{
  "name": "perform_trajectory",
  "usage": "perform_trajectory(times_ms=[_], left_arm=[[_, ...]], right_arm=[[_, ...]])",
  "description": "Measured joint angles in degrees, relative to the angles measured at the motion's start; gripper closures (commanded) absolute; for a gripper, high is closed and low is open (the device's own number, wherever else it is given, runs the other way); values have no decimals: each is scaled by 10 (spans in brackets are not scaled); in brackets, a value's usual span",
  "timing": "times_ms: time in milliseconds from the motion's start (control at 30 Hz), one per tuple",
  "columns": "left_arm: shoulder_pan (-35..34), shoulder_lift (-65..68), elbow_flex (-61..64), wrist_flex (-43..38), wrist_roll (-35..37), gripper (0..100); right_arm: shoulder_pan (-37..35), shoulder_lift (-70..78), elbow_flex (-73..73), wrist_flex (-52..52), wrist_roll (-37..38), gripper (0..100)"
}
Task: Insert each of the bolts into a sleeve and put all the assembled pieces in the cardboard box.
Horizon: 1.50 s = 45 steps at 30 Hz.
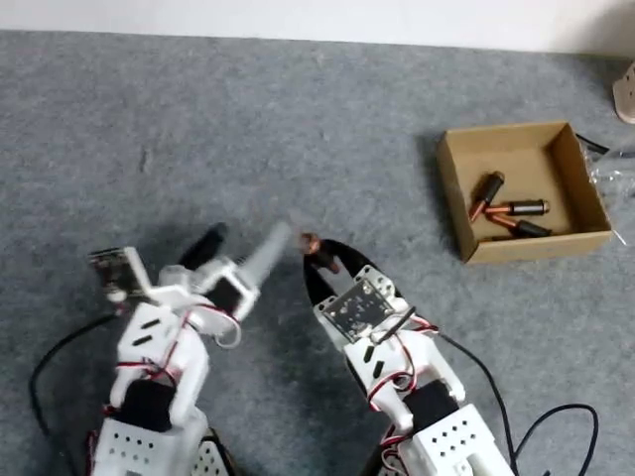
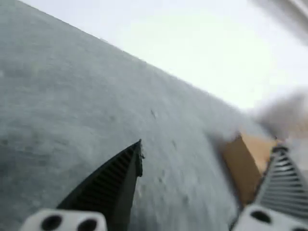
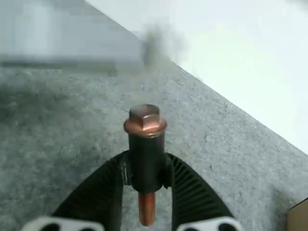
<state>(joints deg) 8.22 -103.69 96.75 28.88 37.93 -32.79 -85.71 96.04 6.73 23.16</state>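
fig. right gripper (image 3: 147, 167) clamps the black sleeve (image 3: 146, 153) between its fingers, the copper bolt (image 3: 145, 121) seated through it. left gripper (image 2: 209, 149) gapes wide, empty. assembly looks complete; next: carry to the cardboard box (image 1: 541, 245), release inside.
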Motion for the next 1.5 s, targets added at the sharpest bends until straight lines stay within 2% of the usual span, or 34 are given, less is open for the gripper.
perform_trajectory(times_ms=[100, 200, 300, 367, 433, 700, 833, 1133, 1267, 1500], left_arm=[[-52, 0, 0, -17, 45, 724], [-76, 0, 0, -26, 60, 812], [-76, 0, 0, -27, 57, 936], [-76, 0, 0, -27, 28, 1000], [-76, 0, 0, -28, -6, 975], [-76, 0, 0, -28, -116, 994], [-76, 0, 0, -28, -200, 994], [-111, 0, 0, -23, -303, 992], [-114, 0, 0, -22, -333, 991], [-120, 0, 0, -22, -337, 989]], right_arm=[[4, -1, 0, 0, 0, 995], [19, -1, 0, -10, 0, 995], [40, -1, 0, -14, 0, 995], [52, -1, 0, -14, 0, 995], [63, -1, 0, -23, 0, 995], [113, -1, 0, -31, -1, 995], [140, -1, 0, -31, -36, 995], [209, -1, 0, -30, -78, 995], [237, -1, 0, -27, -78, 995], [265, -1, 0, -14, -78, 993]])
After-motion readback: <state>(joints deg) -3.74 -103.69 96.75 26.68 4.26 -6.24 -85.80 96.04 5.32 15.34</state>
